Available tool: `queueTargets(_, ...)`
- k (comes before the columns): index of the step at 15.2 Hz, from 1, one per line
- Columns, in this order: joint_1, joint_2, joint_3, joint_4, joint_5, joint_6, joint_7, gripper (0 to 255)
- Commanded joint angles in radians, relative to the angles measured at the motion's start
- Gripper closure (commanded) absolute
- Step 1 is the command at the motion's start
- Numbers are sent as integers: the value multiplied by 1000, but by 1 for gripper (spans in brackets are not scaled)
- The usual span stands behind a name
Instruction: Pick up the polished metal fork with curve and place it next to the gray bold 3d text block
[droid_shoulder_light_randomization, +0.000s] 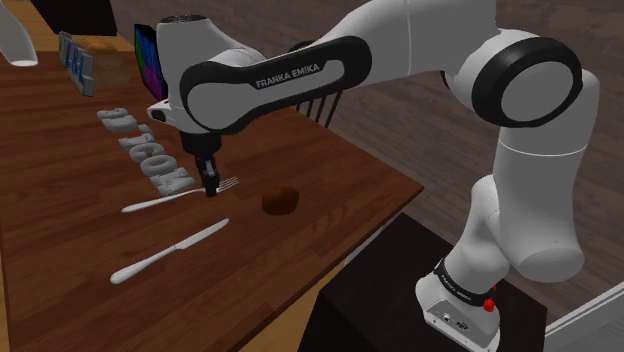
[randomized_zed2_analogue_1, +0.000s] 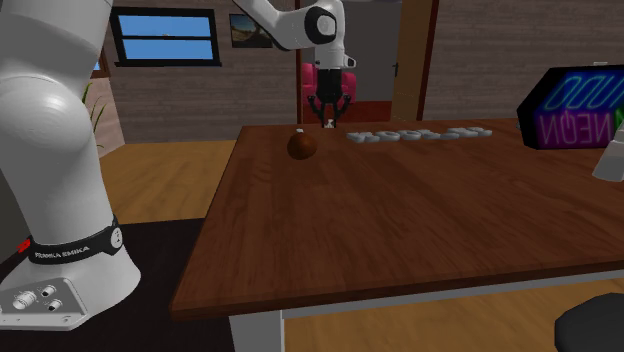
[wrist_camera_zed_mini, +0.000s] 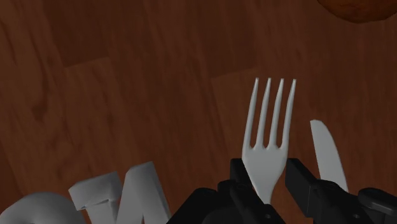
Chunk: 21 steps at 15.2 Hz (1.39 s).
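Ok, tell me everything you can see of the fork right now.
The fork is pale, shiny and metal-looking, with four slim tines and a long thin handle. The gripper clasps its neck just behind the tines. It lies roughly level beside the grey text block, handle pointing to the shoulder view's left. Whether it touches the wooden table I cannot tell.

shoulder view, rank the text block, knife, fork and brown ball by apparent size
1. text block, largest
2. knife and fork: look about alike, so unranked
3. brown ball, smallest
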Motion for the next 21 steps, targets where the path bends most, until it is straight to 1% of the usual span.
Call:
queueTargets(1,-1,8,0,-15,0,24,0,255)
queueTargets(8,-1,41,-1,-56,-1,97,3,255)
queueTargets(15,-1,41,-1,-55,-1,97,3,255)
queueTargets(16,-1,41,-1,-55,-1,97,3,0)
queueTargets(21,-1,41,-1,-55,-1,97,3,0)
